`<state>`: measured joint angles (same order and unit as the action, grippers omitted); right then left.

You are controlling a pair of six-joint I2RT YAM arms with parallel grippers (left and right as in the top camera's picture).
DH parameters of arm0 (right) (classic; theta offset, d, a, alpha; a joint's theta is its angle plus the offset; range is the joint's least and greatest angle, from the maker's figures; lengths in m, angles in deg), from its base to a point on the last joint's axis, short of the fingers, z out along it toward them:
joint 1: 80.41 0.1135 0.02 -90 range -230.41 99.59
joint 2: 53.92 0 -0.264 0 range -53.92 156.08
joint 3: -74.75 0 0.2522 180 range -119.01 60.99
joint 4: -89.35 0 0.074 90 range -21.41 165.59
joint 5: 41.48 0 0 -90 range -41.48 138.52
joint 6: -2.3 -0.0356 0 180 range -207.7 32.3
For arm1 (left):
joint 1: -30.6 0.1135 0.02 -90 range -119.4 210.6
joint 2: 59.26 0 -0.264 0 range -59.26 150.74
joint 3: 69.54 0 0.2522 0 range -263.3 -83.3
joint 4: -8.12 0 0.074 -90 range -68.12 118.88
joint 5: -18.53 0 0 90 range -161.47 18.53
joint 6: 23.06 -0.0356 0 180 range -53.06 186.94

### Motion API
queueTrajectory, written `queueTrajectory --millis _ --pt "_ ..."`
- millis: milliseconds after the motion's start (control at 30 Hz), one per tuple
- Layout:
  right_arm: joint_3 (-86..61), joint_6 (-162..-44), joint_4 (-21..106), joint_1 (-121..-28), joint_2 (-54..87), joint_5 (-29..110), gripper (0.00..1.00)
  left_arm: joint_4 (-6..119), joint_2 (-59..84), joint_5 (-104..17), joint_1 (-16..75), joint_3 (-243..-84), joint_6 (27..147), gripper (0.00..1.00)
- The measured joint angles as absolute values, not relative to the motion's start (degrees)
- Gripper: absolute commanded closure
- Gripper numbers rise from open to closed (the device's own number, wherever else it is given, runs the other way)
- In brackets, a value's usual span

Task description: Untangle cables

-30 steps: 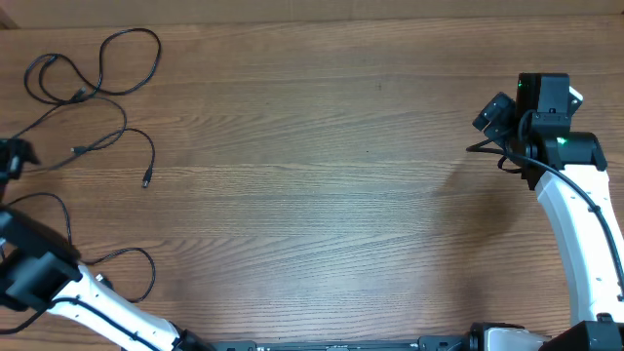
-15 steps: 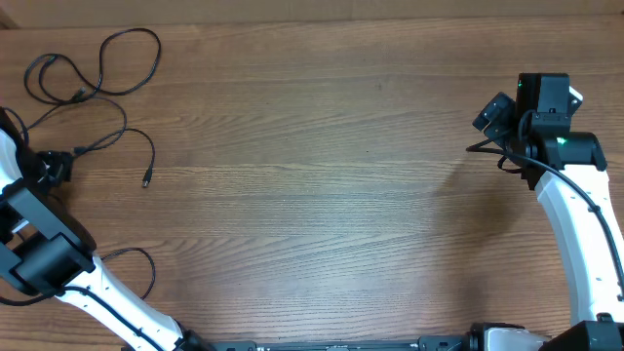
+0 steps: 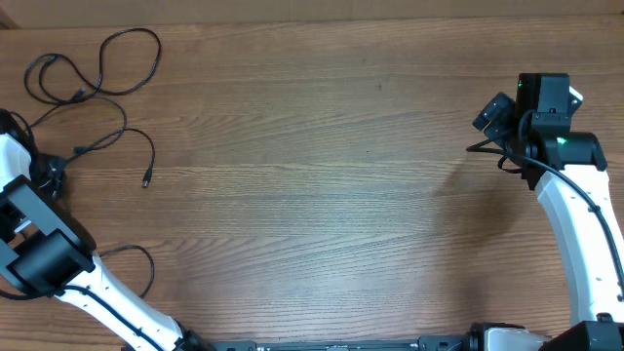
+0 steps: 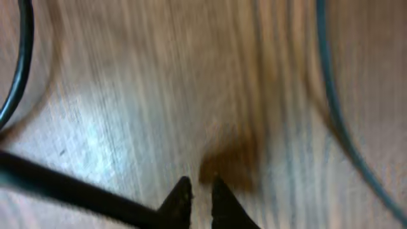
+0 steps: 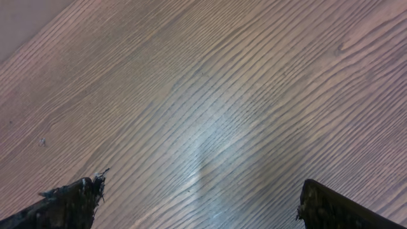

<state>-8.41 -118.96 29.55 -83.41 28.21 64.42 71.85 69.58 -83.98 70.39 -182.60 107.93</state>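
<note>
The cables (image 3: pixel 115 66) are thin black cords lying loose at the table's far left. One loops at the top, and one strand (image 3: pixel 125 134) ends in a small plug (image 3: pixel 146 181). Another strand (image 3: pixel 139 255) curves by the left arm. My left gripper (image 3: pixel 47 174) is low at the left edge, beside the middle strand. In the left wrist view its tips (image 4: pixel 200 187) are shut to a thin slit. A thick blurred cable (image 4: pixel 63 184) runs into the left finger's base. My right gripper (image 5: pixel 200 197) hangs open over bare wood at the far right (image 3: pixel 497 115).
Two more cable runs curve past in the left wrist view, one at the left edge (image 4: pixel 18 70) and one on the right (image 4: pixel 334 108). The thicker black wire (image 3: pixel 570 185) follows the white right arm. The wooden table (image 3: pixel 322 195) spans the view.
My left arm swung in from the left edge to the middle cable strand, and its jaws went from wide open to shut. The right arm stayed still.
</note>
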Motion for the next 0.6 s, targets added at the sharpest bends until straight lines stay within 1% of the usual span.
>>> queueTrajectory --millis 133,233,367,467,600 --pt "-8.41 -118.92 29.59 -83.41 28.21 64.42 0.00 68.57 69.58 -83.90 70.48 -182.58 108.76 0.95" --pt "-8.41 -118.94 29.57 -83.41 28.21 64.40 0.00 67.24 69.58 -79.83 70.96 -182.58 110.55 0.95" --pt "-8.41 -118.92 29.55 -83.41 28.21 64.40 0.00 66.63 69.58 -72.03 71.96 -182.58 116.32 0.96" --pt "-8.41 -118.94 29.59 -83.41 28.21 64.40 0.00 67.33 69.58 -71.48 72.29 -182.58 119.75 0.96" --pt "-8.41 -118.92 29.57 -83.41 28.21 64.42 0.00 68.66 69.58 -73.97 73.25 -182.58 123.64 0.96"
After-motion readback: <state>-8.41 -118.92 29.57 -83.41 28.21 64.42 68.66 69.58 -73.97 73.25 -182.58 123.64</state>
